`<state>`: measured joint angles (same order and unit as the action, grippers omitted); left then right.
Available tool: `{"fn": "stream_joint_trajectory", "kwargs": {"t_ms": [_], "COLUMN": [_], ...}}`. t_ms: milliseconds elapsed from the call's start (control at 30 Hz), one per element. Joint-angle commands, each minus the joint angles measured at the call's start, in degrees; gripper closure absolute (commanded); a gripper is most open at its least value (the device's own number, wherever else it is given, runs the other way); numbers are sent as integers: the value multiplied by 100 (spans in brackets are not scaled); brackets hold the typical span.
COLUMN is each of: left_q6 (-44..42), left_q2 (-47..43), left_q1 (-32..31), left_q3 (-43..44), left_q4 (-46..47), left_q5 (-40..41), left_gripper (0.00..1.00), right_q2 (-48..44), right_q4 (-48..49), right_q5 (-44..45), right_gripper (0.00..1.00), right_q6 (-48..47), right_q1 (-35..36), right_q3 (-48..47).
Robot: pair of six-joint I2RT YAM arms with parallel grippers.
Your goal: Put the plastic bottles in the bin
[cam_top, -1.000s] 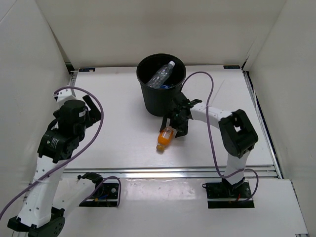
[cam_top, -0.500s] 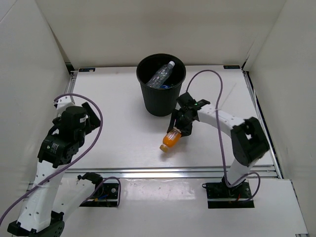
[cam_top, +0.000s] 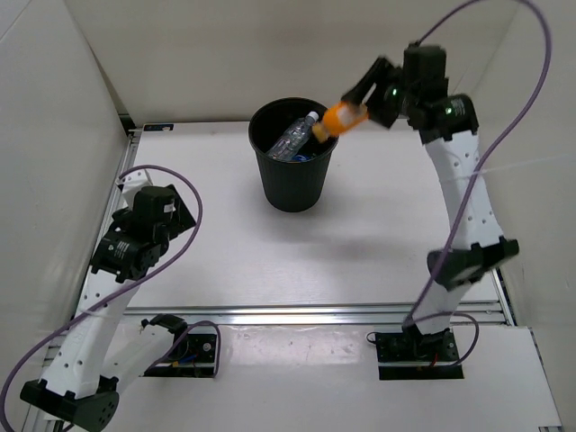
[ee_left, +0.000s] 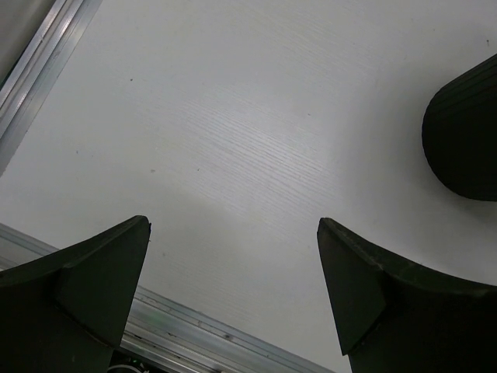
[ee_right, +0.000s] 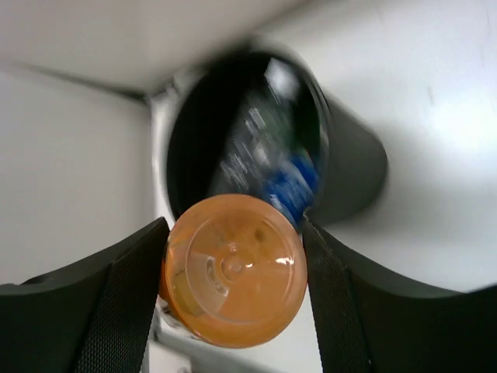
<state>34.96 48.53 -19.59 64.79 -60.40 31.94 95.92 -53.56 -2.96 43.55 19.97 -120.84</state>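
Overhead, the right claw [cam_top: 353, 106] grips the orange bottle [cam_top: 339, 118] in the air just above the right rim of the black bin [cam_top: 292, 184], where a clear bottle [cam_top: 295, 137] lies inside. Only its wrist view shows the bottle's base wedged between both fingers. The left claw [ee_left: 233, 264] gapes wide over bare desk [ee_left: 233, 116], holding nothing.

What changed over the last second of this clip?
The right claw closed on the orange plastic bottle on the table, lifted it and swung it up to the rim of the round black plastic bin. The left arm shifted slightly; the left claw stayed open. The bin and the clear bottle inside stayed put.
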Motion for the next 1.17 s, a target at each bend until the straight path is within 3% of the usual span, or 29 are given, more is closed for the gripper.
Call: {"fn": "stream_joint_trajectory", "kwargs": {"t_ms": [0, 67, 167, 233, 267, 367, 633, 967, 1133], "left_q6": [-42, -42, 20, 72, 72, 72, 72, 327, 565], "left_q2": [86, 147, 148, 148, 148, 200, 587, 737, 509], "left_q1": [26, 26, 26, 26, 26, 26, 26, 26, 79], "left_q3": [-28, -28, -28, -28, -28, -160, -266, -634, -942], "left_q4": [178, 178, 178, 178, 178, 178, 345, 459, 564], "left_q5": [5, 5, 5, 58, 58, 58, -118, -338, 433], "left_gripper": [0, 0, 0, 0, 0, 0, 0, 0, 0], "right_q2": [1216, 1481, 1412, 1630, 1893, 2185, 1633, 754, -11], "right_q4": [-489, -167, 459, 453, 452, 171, -13, -523, -330], "right_q5": [-247, -494, -977, -1188, -1546, -1804, -1612, -1312, -917], "right_gripper": [50, 43, 33, 26, 18, 9, 0, 0, 0], "right_q6": [-199, -5, 153, 58, -126, -451, -1068, -847, -1085], "right_q1": [-238, -387, -388, -388, -388, -388, -555, -1398, -1653], "right_q3": [-2120, -2112, -1121, -1248, -1363, -1812, -1382, 629, 1440]}}
